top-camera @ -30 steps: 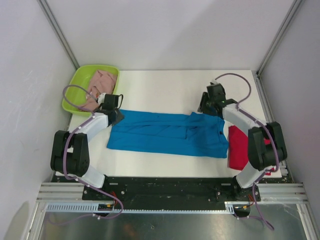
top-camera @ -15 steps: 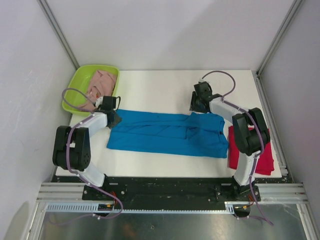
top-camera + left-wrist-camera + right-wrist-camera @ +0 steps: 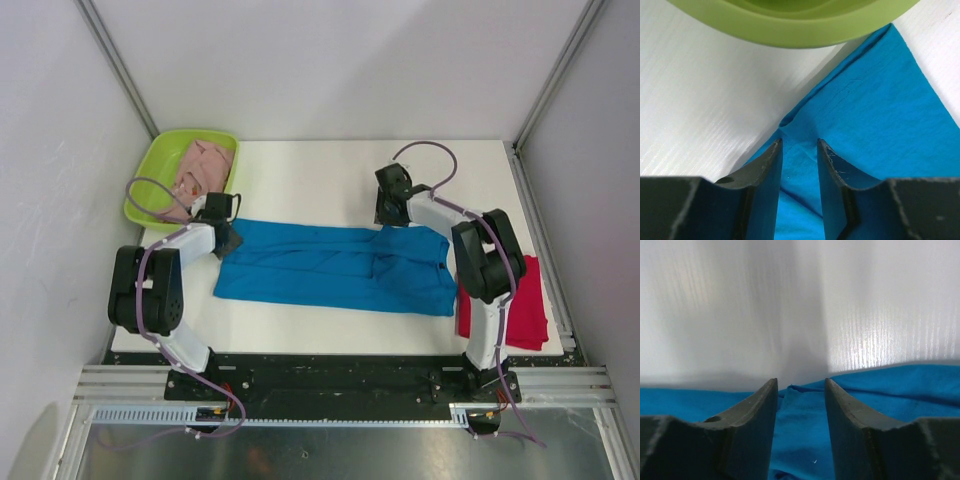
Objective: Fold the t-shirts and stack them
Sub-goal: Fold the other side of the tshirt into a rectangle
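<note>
We see the blue t-shirt (image 3: 330, 265) folded into a long strip on the white table (image 3: 310, 180). The left gripper (image 3: 799, 142) has its jaws partly apart, straddling the shirt's left far corner beside the green tray (image 3: 160, 152). The right gripper (image 3: 801, 382) is also partly apart over the far edge. The red t-shirt (image 3: 530, 300) lies right of the blue one, touching it. The pink t-shirt (image 3: 200, 165) is in the tray.
</note>
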Controlling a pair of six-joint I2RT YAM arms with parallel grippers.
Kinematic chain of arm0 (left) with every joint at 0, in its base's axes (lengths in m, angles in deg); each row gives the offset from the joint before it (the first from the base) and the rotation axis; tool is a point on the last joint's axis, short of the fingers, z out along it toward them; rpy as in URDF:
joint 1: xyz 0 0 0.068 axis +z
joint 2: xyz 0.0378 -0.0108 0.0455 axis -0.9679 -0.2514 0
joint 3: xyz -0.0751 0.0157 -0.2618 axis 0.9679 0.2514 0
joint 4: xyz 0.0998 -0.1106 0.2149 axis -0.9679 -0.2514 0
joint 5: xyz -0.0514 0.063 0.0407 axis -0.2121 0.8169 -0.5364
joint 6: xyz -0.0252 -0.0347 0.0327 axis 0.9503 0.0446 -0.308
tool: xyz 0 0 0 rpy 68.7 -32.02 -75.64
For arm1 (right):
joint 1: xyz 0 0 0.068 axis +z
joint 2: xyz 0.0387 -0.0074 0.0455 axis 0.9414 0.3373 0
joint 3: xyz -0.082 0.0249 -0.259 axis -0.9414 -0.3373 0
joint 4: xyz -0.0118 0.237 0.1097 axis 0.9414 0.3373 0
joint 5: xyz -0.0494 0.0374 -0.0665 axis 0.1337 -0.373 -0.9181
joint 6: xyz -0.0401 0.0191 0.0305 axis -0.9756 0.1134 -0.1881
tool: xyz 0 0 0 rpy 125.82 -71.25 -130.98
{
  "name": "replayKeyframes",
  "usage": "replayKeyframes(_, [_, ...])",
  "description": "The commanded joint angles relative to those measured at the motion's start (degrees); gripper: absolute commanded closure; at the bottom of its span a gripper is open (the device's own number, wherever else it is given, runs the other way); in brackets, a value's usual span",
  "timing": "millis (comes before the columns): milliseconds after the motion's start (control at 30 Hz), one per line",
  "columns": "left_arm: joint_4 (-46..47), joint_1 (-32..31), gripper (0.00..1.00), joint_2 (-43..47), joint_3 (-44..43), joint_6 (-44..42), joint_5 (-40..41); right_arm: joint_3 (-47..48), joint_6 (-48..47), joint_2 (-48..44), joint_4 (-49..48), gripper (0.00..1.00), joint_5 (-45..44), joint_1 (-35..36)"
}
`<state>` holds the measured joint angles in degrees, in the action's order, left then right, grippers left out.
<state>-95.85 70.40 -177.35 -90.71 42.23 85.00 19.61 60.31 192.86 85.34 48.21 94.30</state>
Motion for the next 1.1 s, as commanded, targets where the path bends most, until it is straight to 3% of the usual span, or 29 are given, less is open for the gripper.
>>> replayKeyframes(0, [1.1, 0.66, 0.61, -0.35, -2.52, 0.79, 2.02, 2.81, 0.12, 1.96, 2.22, 0.56, -3.19, 0.44])
replayKeyframes(233, [1.02, 0.87, 0.61, -1.06, -2.84, 0.5, 2.46, 3.11, 0.77, 1.27, 3.46, 0.86, -4.78, 0.57])
replayKeyframes(333, [1.08, 1.02, 0.61, -1.42, -2.71, 0.55, 2.94, 3.14, 1.13, -0.14, 4.83, 0.94, -5.39, 0.74])
replayKeyframes(767, [1.1, 1.18, 0.62, -1.92, -4.08, 0.22, 3.93, 2.35, 2.05, -5.42, 8.54, 1.0, -6.09, 1.89])
replayKeyframes(1067, [1.15, 1.31, 0.78, -2.77, -5.66, -0.14, 4.16, 1.16, 2.92, -9.42, 11.46, 1.0, -5.66, 2.86])
